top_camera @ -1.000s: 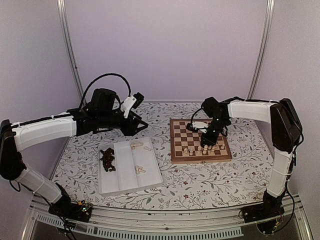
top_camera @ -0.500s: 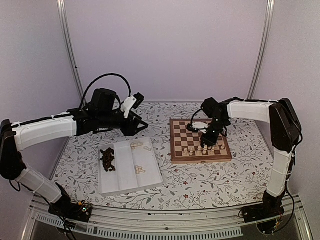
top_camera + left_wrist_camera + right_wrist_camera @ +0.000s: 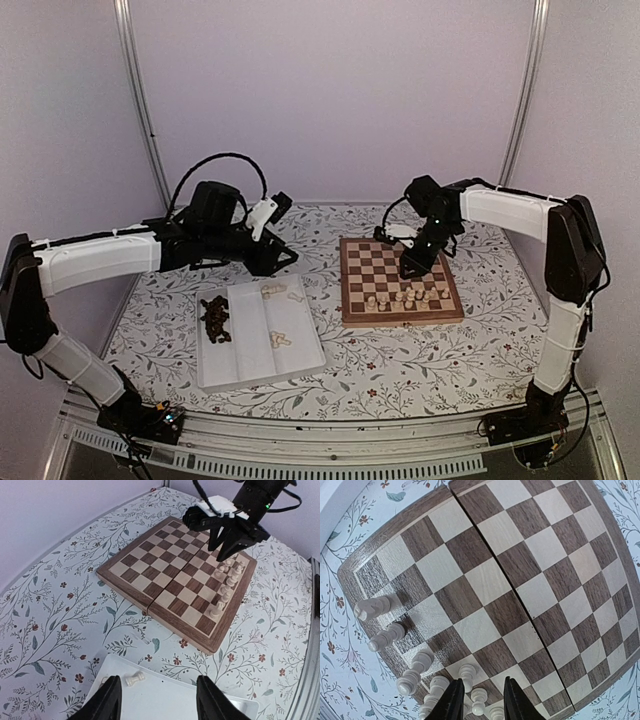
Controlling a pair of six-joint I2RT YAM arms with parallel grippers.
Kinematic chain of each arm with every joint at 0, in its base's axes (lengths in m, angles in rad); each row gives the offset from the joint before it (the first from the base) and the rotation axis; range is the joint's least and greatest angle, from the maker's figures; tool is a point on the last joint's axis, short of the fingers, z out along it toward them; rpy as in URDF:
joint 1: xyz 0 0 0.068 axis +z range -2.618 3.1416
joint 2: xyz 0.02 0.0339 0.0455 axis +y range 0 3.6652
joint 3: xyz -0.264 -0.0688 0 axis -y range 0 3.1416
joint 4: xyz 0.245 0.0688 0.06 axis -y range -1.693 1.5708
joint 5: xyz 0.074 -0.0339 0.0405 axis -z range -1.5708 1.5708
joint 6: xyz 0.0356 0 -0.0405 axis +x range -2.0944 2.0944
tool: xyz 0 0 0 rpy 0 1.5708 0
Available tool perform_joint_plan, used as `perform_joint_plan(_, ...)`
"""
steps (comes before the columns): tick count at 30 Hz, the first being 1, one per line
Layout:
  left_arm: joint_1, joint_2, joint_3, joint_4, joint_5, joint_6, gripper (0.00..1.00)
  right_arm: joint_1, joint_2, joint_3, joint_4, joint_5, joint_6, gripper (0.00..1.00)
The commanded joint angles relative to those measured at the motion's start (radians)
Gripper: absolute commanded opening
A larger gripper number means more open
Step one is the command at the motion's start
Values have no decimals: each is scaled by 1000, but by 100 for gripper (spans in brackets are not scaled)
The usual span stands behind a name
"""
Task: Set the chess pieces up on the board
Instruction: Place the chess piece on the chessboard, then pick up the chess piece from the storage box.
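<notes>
The board (image 3: 375,262) lies right of centre on the flowered table. Several cream chess pieces (image 3: 402,298) stand on its two near rows. My right gripper (image 3: 408,268) hangs open and empty just above the board, behind those pieces. In the right wrist view its fingers (image 3: 452,700) stand apart over cream pawns (image 3: 479,700) on the board (image 3: 520,565). My left gripper (image 3: 285,258) is open and empty above the tray's far end. A cream piece (image 3: 134,679) lies on its side in the tray (image 3: 170,692) between the left gripper (image 3: 159,702) fingers.
The white three-compartment tray (image 3: 248,335) sits left of the board. It holds a heap of dark brown pieces (image 3: 214,318) in its left part and a few cream pieces (image 3: 280,340) on the right. The board (image 3: 150,565) and the right gripper (image 3: 227,545) show in the left wrist view.
My right gripper has lifted and drawn back from the cream pieces on the near rows toward the board's middle. The left arm has barely moved.
</notes>
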Motion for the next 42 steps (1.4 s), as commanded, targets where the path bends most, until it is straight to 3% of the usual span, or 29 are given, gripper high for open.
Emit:
perform_joint_plan(1,12,37,31,-36,-63,-42,52,-10,-60,46,8,-25,18,31)
perform_joint_plan(9,10,171,146,-213,-176,-87,46,-9,-176,-86,280,-242,78,30)
perform_joint_plan(14,11,296,247,-352,-201,-49,44,-9,-206,-160,333,-340,61,28)
perform_joint_plan(32,13,579,460,-609,-487,29,47,-9,-291,-302,415,-399,39,27)
perform_joint_plan(42,13,650,487,-622,-492,52,45,-9,-294,-314,419,-407,36,27)
